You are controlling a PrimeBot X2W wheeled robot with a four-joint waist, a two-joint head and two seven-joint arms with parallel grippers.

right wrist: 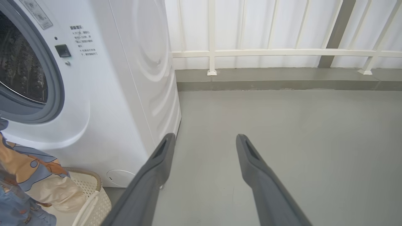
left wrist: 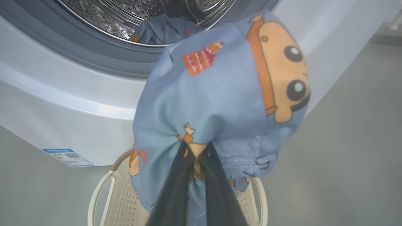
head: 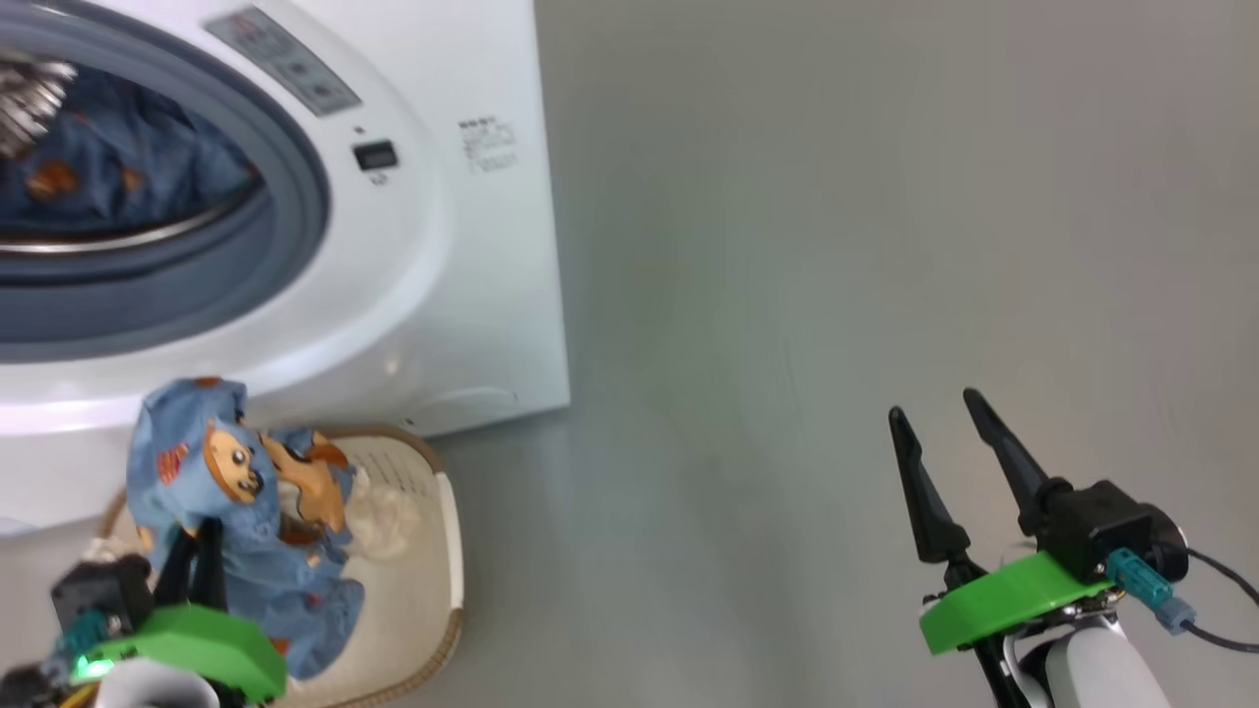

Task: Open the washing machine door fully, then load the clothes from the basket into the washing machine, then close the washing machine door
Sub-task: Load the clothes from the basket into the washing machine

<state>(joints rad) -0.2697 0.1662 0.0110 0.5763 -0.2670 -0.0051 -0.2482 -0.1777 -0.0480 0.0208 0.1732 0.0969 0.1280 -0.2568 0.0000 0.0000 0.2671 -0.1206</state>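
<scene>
Pinched shut on a light-blue cartoon-print garment [left wrist: 220,94], the left gripper [left wrist: 198,150] held it above the basket [head: 433,551] at seven o'clock, the washing machine drum [head: 148,236] at ten o'clock gaping with one blue piece [head: 118,167] in, the right gripper [head: 934,405] splayed and empty at four o'clock, beige cloth [head: 379,511] left to load, the basket's depths hidden behind fabric, closing up yet to come.

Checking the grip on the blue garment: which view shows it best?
Left wrist view: the left gripper pinches the blue garment close up. The head view shows it hanging over the basket; the right wrist view, its edge.
</scene>
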